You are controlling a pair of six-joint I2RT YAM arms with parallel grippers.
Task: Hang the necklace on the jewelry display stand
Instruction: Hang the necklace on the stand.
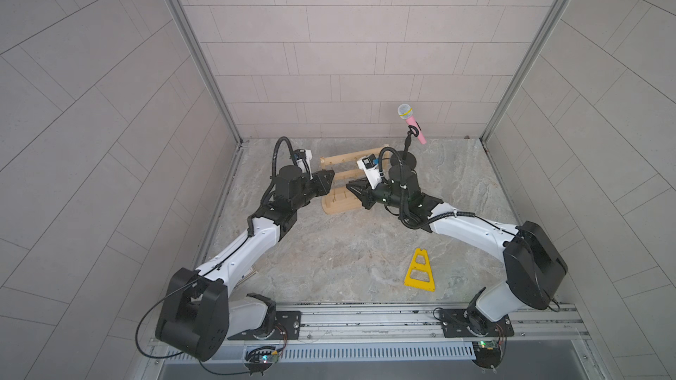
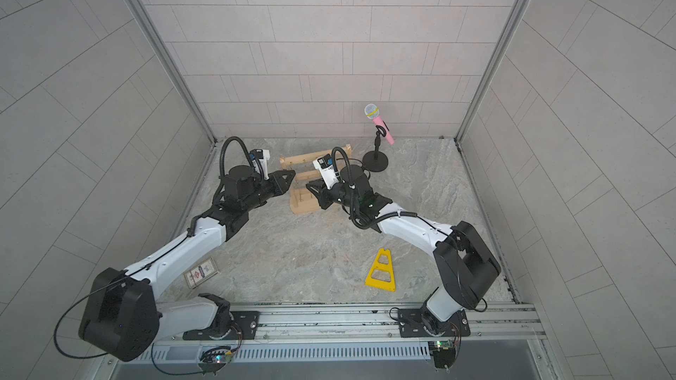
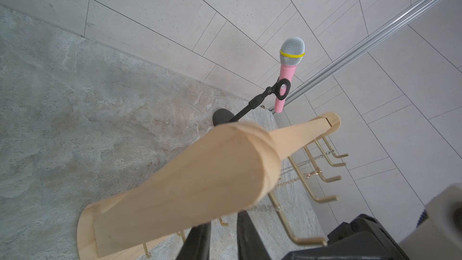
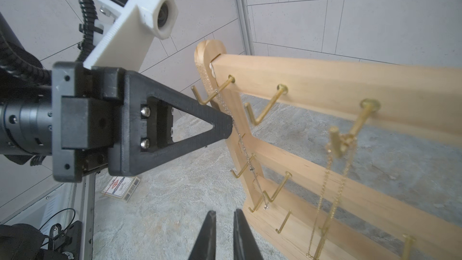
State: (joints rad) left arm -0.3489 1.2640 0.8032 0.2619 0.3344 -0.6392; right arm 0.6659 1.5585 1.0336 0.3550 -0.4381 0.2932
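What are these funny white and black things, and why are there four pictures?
They are two robot arms, left and right. Two pictures look down from above; two come from small cameras on the arms' wrists. On the stone table stand a wooden jewelry stand and a pink microphone; a yellow triangle and a card box lie flat. A gold necklace hangs on one hook. The left gripper is right at a thin silver chain hanging from a corner hook; whether it pinches it, I cannot tell. The right gripper holds nothing.
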